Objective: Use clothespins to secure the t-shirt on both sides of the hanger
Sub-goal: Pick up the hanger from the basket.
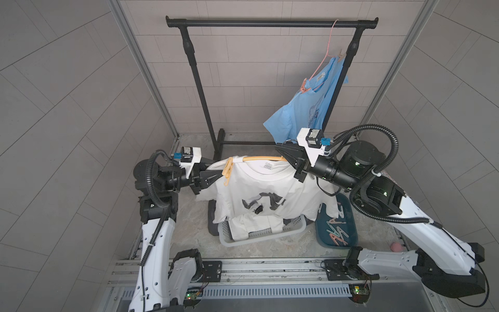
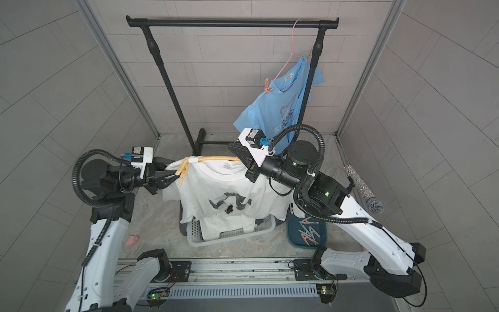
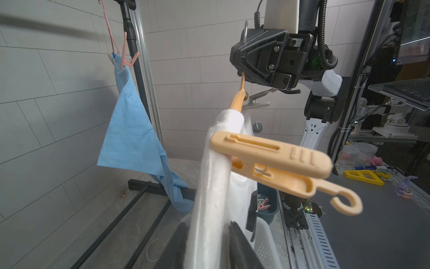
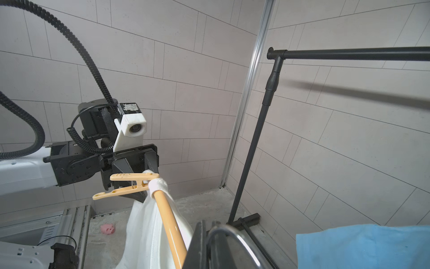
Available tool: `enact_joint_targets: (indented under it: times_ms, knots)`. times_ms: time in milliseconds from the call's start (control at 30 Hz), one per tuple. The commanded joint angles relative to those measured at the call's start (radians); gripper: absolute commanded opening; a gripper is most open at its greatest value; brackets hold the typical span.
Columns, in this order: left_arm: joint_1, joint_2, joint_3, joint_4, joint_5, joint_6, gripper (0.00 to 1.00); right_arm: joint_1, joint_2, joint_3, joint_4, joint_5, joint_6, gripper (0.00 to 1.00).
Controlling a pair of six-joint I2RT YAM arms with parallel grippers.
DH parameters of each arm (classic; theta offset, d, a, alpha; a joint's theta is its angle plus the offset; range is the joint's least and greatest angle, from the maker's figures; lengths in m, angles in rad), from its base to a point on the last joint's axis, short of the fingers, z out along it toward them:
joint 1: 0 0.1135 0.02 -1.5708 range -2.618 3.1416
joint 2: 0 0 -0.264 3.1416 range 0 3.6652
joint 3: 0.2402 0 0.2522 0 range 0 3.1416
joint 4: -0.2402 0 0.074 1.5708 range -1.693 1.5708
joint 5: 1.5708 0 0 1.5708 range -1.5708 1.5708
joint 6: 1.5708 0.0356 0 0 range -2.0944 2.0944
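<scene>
Yellow clothespin (image 3: pixel 271 160) clamps t-shirt (image 1: pixel 270 186) on hanger (image 1: pixel 259 158), left jaws possibly touching.

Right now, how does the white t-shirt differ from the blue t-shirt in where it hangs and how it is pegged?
The blue t-shirt hangs on a pink hanger from the black rack; the white t-shirt hangs on a yellow hanger held by the right end effector. The blue t-shirt carries pink clothespins; the white t-shirt shows a yellow clothespin. Both are printed shirts on hangers.
</scene>
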Motion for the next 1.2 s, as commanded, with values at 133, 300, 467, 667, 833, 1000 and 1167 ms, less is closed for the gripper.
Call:
enact_joint_targets:
  times_ms: [133, 300, 467, 667, 833, 1000, 1167]
  knots:
    - [-0.031, 0.012, 0.044, -0.026, 0.03, 0.015, 0.29, 0.001, -0.005, 0.064, 0.079, -0.051, 0.005, 0.0]
    - [-0.043, 0.008, 0.045, -0.024, 0.031, 0.013, 0.21, 0.002, 0.007, 0.073, 0.058, -0.061, 0.008, 0.0]
    - [-0.048, -0.011, 0.038, -0.019, 0.033, 0.018, 0.01, 0.001, 0.012, 0.087, 0.045, -0.053, 0.004, 0.0]
    - [-0.049, -0.074, 0.014, -0.023, 0.0, 0.046, 0.0, 0.001, -0.002, 0.084, 0.044, -0.004, -0.001, 0.08]
    - [-0.051, -0.111, 0.039, -0.096, -0.049, 0.094, 0.0, 0.003, -0.016, 0.09, 0.034, 0.023, -0.01, 0.34]
    - [-0.057, -0.118, 0.056, -0.142, -0.091, 0.126, 0.0, 0.001, -0.033, 0.103, 0.02, 0.053, -0.033, 0.51]
    - [-0.066, -0.147, 0.067, -0.178, -0.131, 0.148, 0.0, 0.002, -0.082, 0.1, 0.035, 0.114, -0.061, 0.62]
